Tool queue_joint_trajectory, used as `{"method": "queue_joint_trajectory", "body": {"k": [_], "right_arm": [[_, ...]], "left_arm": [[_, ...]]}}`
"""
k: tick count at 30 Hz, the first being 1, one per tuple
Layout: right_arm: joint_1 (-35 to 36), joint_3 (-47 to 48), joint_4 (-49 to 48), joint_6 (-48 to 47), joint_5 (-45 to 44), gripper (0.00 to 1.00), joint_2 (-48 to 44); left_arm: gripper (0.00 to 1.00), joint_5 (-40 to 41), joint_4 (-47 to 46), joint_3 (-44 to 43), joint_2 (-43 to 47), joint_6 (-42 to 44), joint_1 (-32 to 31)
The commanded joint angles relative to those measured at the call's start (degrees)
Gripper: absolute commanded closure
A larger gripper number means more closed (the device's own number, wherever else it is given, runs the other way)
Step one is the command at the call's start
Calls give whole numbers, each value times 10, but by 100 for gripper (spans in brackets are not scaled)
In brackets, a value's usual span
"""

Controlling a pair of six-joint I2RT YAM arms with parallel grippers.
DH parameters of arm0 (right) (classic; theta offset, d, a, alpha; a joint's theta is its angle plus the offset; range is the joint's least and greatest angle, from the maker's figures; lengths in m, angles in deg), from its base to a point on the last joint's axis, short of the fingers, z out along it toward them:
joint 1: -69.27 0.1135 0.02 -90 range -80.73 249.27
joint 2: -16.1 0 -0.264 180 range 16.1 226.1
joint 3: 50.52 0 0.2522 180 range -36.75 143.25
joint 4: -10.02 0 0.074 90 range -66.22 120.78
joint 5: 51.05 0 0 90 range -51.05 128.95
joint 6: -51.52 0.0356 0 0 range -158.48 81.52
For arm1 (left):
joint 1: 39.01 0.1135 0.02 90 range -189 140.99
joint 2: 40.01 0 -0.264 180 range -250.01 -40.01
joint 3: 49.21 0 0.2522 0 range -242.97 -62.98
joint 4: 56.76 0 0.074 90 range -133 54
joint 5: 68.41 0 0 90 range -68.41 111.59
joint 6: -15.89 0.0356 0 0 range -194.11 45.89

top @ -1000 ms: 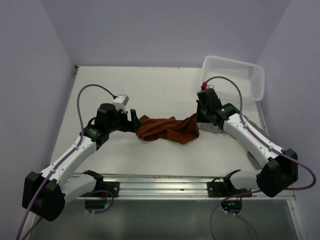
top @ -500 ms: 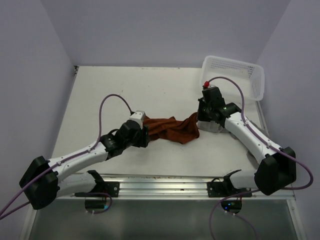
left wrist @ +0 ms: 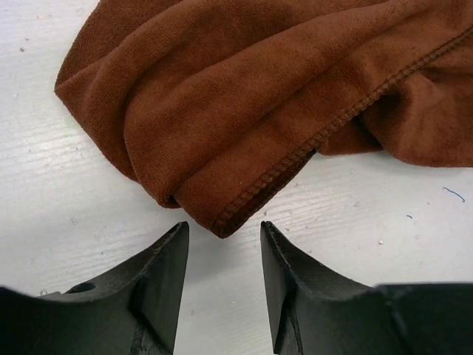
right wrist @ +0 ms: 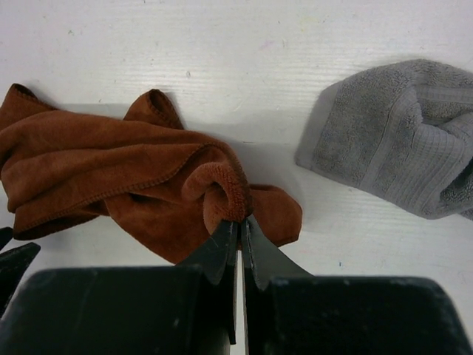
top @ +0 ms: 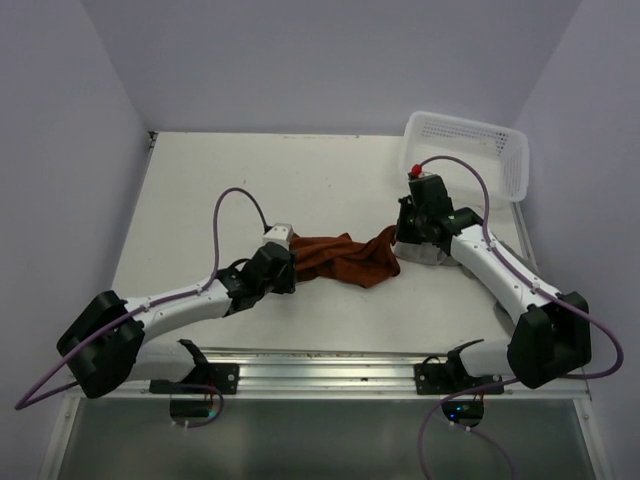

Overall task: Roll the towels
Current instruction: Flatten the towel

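My left gripper (left wrist: pixel 222 238) stands with jaws parted; the stitched corner of the rust-brown towel (left wrist: pixel 259 111) sits just ahead of the gap, not grasped. My right gripper (right wrist: pixel 238 231) is clenched on a fold at the towel's other end. The towel lies crumpled on the white table (top: pixel 250 180) between both arms. The grey towel (right wrist: pixel 403 144) lies bunched nearby, not touching it. A white mesh basket (top: pixel 466 122) sits at the far right corner.
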Motion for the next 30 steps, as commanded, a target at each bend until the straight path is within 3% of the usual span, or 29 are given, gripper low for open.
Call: {"method": "queue_joint_trajectory", "body": {"k": [1, 9, 16, 25, 30], "right_arm": [[-9, -7, -23, -11, 26, 100, 6], [-12, -18, -29, -14, 29, 100, -6], [-12, 10, -13, -12, 39, 100, -18], [-12, 86, 43, -23, 32, 100, -31], [-12, 201, 105, -45, 19, 100, -10]], "left_arm": [[54, 39, -54, 10, -11, -10, -4], [71, 122, -54, 1, -23, 2, -4], [100, 131, -56, -14, -41, 25, -4], [100, 184, 26, -84, 13, 65, -3], [100, 218, 106, -208, 25, 126, -1]]}}
